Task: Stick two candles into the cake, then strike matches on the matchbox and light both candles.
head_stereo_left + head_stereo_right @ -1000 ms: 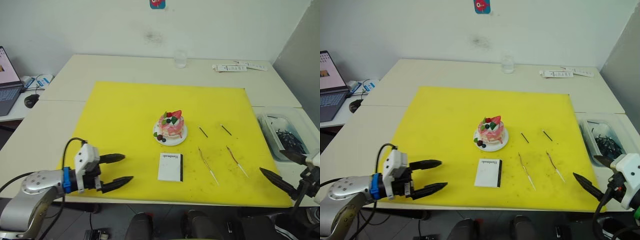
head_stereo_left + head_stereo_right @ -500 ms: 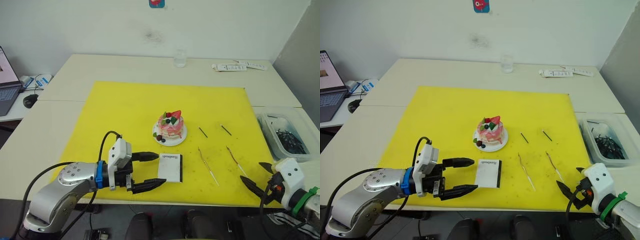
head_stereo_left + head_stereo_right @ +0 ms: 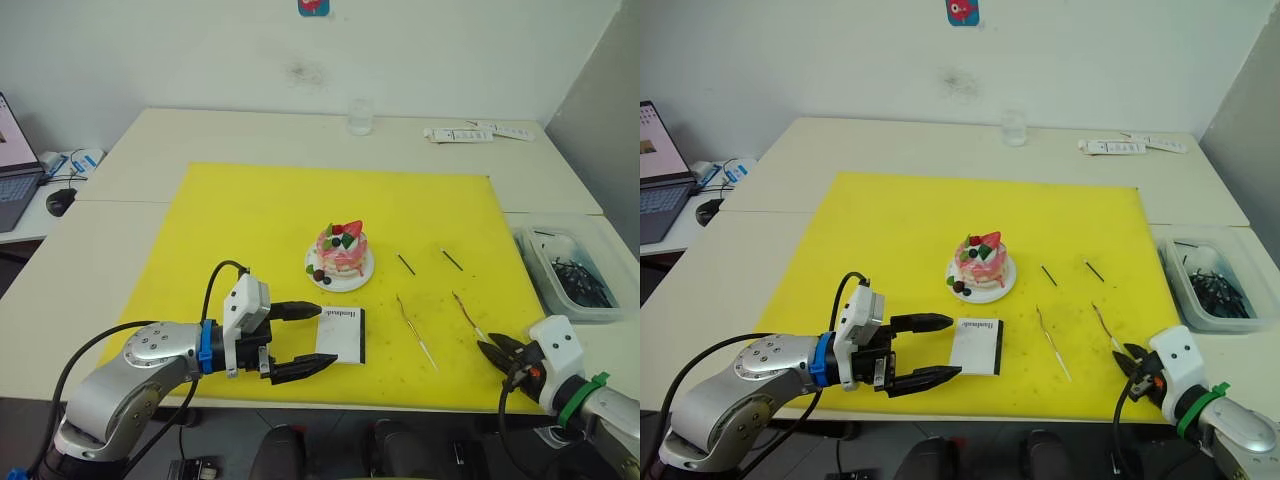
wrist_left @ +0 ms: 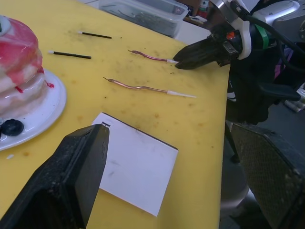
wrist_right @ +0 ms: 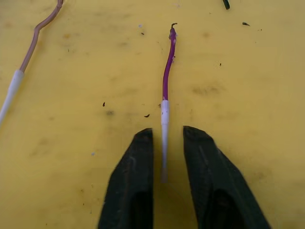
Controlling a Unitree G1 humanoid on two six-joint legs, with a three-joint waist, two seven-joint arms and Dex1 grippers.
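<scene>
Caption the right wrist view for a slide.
Right claw straddles the white end of a candle lying on the yellow mat, fingers apart, not yet gripping.

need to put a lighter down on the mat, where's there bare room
The far half of the yellow mat behind the cake is bare, and so is its left side beyond the left gripper. It is crowded in front and right of the cake: matchbox, two candles, two matches, and the right gripper at one candle's end.
</scene>
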